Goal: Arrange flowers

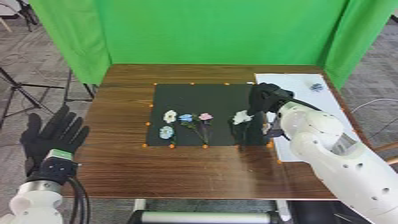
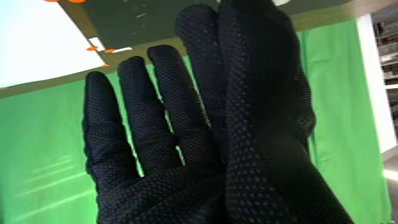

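In the head view my right hand (image 1: 264, 97) is over the right part of the black mat (image 1: 191, 95), close to a white flower (image 1: 242, 117). White (image 1: 170, 116), blue (image 1: 186, 118) and pink (image 1: 205, 116) flowers lie in a row on the mat, with a pale blue one (image 1: 167, 132) below. Another flower (image 1: 316, 87) lies on the white sheet (image 1: 289, 81). My left hand (image 1: 55, 137) is open beside the table's left edge. In the right wrist view my right hand (image 2: 160, 190) has straight fingers, the thumb close alongside; any contact at the tips is unclear.
Brown wooden table (image 1: 120, 170) surrounds the mat, with small orange markers (image 1: 205, 146) along the mat's border. The right arm covers part of the white sheet and the mat's right edge. A green curtain (image 1: 222, 32) hangs behind the table.
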Controlling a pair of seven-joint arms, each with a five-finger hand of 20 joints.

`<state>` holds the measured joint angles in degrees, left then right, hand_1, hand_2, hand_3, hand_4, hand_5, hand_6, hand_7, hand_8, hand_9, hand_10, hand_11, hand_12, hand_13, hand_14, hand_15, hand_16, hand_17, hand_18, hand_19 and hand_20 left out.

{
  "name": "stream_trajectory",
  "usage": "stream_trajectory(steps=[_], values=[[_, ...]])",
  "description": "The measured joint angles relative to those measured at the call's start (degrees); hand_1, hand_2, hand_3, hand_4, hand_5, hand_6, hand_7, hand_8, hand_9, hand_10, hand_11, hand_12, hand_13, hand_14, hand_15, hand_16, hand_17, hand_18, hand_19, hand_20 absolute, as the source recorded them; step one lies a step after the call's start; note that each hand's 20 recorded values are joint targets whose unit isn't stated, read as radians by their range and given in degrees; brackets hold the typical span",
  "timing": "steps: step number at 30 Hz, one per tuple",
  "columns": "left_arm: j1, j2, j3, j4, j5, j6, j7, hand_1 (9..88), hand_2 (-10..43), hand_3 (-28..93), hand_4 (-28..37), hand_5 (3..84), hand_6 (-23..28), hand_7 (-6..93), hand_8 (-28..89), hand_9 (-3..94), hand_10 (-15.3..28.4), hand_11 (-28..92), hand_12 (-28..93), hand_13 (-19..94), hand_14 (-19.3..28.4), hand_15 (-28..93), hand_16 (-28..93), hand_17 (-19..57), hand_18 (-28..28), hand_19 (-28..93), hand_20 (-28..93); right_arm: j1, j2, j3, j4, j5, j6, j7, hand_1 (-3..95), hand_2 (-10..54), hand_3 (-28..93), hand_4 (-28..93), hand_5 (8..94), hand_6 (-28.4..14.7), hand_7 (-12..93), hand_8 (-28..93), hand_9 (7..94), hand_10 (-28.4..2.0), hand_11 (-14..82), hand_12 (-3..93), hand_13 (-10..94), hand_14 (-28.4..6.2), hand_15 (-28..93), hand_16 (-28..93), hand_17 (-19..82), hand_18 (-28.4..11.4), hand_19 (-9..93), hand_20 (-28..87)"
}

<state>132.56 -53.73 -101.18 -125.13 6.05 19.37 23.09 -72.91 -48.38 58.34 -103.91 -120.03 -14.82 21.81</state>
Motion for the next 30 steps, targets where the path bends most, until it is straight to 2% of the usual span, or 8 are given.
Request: stream_trajectory(steps=[6,10,12,15,16,18,27,30], values=[[0.0,0.00,0.03,0.02,-0.11,0.00,0.09,26.5,11.3,68,-28.3,34.9,6.3,19.0,-11,23.8,13.0,23,8,10,11.8,30,-10,-5.2,11.2,27,8,-0.6,0.1,1.3,-1.1,1.9,-0.2,-0.9,87.2,4.6,-28,67,72.2,-3.7,27,6,53.3,-16.7,12.4,12.5,33,-16.1,30,6,14,-19.4,45,18],[0.0,0.00,0.06,0.03,-0.21,0.00,0.16,26.4,11.7,68,-28.3,35.0,6.3,19.1,-11,24.0,13.1,23,8,10,11.8,31,-10,-5.2,11.3,27,8,-0.7,0.1,1.7,-1.7,2.7,-0.5,-1.5,86.9,8.7,-28,65,64.1,-2.3,41,8,52.5,-16.6,12.5,13.5,33,-16.0,30,7,14,-19.2,44,19],[0.0,0.05,0.08,0.03,-0.31,0.00,0.23,26.4,11.8,68,-28.3,35.0,6.3,19.1,-11,24.1,13.0,23,8,10,11.8,31,-10,-5.2,11.3,27,8,-0.6,0.1,1.7,-1.8,3.2,-0.4,-1.6,80.8,7.7,-28,60,62.2,-2.9,43,5,51.6,-17.3,13.3,13.4,32,-16.8,32,7,12,-20.1,45,19],[0.0,0.16,0.10,0.03,-0.43,0.00,0.34,26.4,11.8,68,-28.3,35.0,6.3,19.1,-12,24.0,13.1,23,8,10,11.9,31,-10,-5.2,11.3,27,8,-0.6,0.1,1.7,-1.8,4.1,-0.5,-1.5,72.1,4.7,-28,69,59.8,-3.7,36,1,49.4,-18.1,13.3,13.1,31,-17.7,33,5,11,-20.9,46,17],[0.0,0.17,0.10,0.03,-0.46,0.00,0.37,26.4,11.8,68,-28.3,35.0,6.3,19.1,-12,24.1,13.1,23,8,10,11.9,31,-10,-5.2,11.3,27,8,-0.7,0.1,1.9,-1.8,4.4,-0.6,-1.5,51.1,3.2,25,34,59.2,-4.2,36,-5,49.3,-18.4,13.3,13.5,30,-18.0,33,5,11,-21.0,47,16],[0.0,0.17,0.10,0.03,-0.52,0.01,0.40,26.3,11.8,68,-28.3,35.0,6.3,19.1,-12,24.1,13.1,23,8,10,11.9,31,-10,-5.2,11.3,27,8,-0.9,0.0,2.5,-2.0,4.8,-1.0,-1.6,31.0,2.8,82,-18,55.2,-3.5,31,-15,47.4,-17.7,12.8,13.2,30,-18.1,33,5,11,-21.2,47,16],[0.2,0.18,0.06,0.02,-0.59,0.02,0.34,26.1,11.9,68,-28.3,35.1,6.4,19.2,-12,24.5,13.2,23,8,11,12.1,31,-10,-5.2,11.3,27,8,0.2,-0.6,2.3,0.5,7.6,-1.4,-2.0,22.4,28.0,87,-17,46.0,-5.4,15,-13,44.1,-13.8,11.0,11.0,29,-17.1,30,6,11,-20.5,45,17],[0.2,0.11,0.07,0.02,-0.55,0.02,0.26,26.1,11.9,68,-28.3,35.0,6.3,19.2,-12,24.6,13.2,23,8,11,12.2,31,-10,-5.2,11.3,27,8,2.6,-2.3,0.8,4.4,9.9,-2.4,-1.7,20.1,26.5,82,-20,44.8,-5.9,15,-12,42.9,-14.8,11.1,11.4,28,-17.4,30,7,10,-20.8,45,18]])
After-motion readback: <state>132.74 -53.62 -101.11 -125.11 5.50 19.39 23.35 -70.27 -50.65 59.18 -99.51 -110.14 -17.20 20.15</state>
